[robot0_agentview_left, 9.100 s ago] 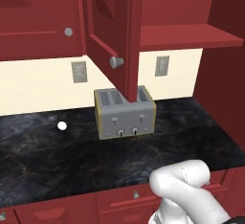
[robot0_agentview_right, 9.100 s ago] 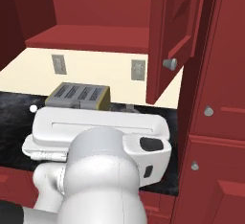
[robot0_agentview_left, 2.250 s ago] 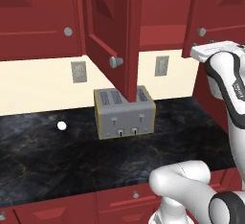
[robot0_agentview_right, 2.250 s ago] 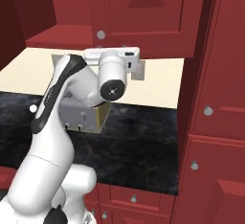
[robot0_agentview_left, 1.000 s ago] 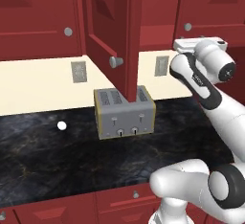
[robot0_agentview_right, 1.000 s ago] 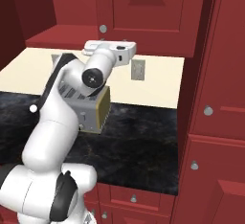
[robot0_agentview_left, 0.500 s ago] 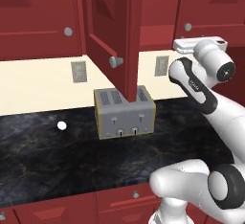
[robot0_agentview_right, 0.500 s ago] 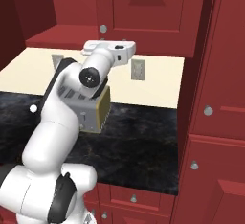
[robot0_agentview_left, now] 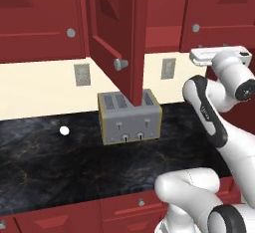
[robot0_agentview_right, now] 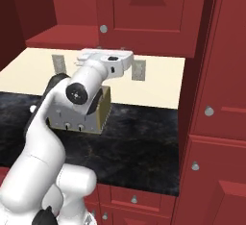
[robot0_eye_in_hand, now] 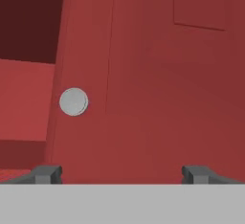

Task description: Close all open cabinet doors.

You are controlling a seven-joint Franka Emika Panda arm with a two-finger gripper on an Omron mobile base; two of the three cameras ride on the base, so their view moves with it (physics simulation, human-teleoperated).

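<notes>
Swinging out from the wall cabinets toward the robot, the open cabinet door [robot0_agentview_left: 117, 38] hung with its long axis vertical, its free edge and round grey knob [robot0_agentview_left: 120, 64] pointing into the room above the toaster [robot0_agentview_left: 129, 116]. Its top was cut off by the frame in the left base view, and its lower corner covered the middle of the toaster's top. To its right, a closed cabinet door [robot0_agentview_left: 221, 8] sat flush with the cabinet face, knob [robot0_agentview_left: 195, 28] at its lower left corner; the same door [robot0_agentview_right: 153, 15] showed front-on in the right base view.

In the hand view, a red door panel [robot0_eye_in_hand: 158, 84] with a grey knob [robot0_eye_in_hand: 73, 101] was close ahead, with a darker recess at upper left. The gripper [robot0_eye_in_hand: 122, 174] stood wide with nothing between its fingertips [robot0_eye_in_hand: 45, 174]; whether they touched the door could not be told.

The arm's hand [robot0_agentview_left: 219, 55] was raised just below the closed door. The toaster stood on the dark marbled surface [robot0_agentview_left: 60, 162], a small white ball [robot0_agentview_left: 64, 130] to its left, wall outlets [robot0_agentview_left: 81, 74] behind.
</notes>
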